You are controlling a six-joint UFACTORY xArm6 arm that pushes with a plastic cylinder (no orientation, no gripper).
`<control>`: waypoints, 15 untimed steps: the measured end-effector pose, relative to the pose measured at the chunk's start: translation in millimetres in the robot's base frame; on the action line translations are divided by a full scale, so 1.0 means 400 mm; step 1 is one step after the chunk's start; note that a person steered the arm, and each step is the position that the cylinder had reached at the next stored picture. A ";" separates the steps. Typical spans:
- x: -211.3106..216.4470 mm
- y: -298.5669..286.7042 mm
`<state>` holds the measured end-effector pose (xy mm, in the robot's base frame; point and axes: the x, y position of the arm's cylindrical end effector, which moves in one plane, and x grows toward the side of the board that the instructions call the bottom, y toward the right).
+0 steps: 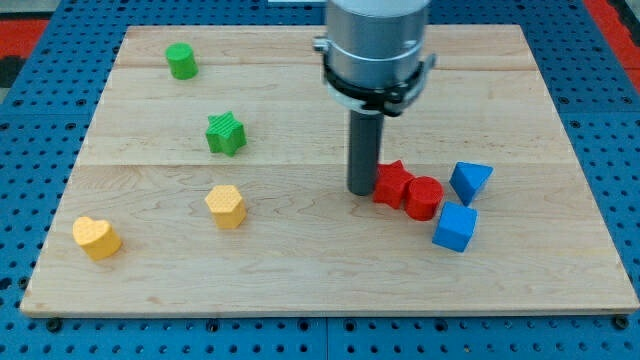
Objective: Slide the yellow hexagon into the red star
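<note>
The yellow hexagon (226,206) lies on the wooden board at the lower left of centre. The red star (392,183) lies right of centre, touching a red round block (424,197) on its right. My tip (360,191) stands right against the red star's left side. The yellow hexagon is far to the left of the tip, well apart from it and from the star.
A yellow heart (96,238) lies at the lower left. A green star (226,133) and a green cylinder (182,61) lie at the upper left. A blue triangle (470,181) and a blue cube (455,227) sit right of the red blocks.
</note>
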<state>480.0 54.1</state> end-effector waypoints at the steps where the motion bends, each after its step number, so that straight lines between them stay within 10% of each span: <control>1: 0.022 -0.099; 3: 0.237 -0.296; 5: 0.068 -0.476; 13: 0.014 -0.283; 15: 0.014 -0.040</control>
<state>485.8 38.1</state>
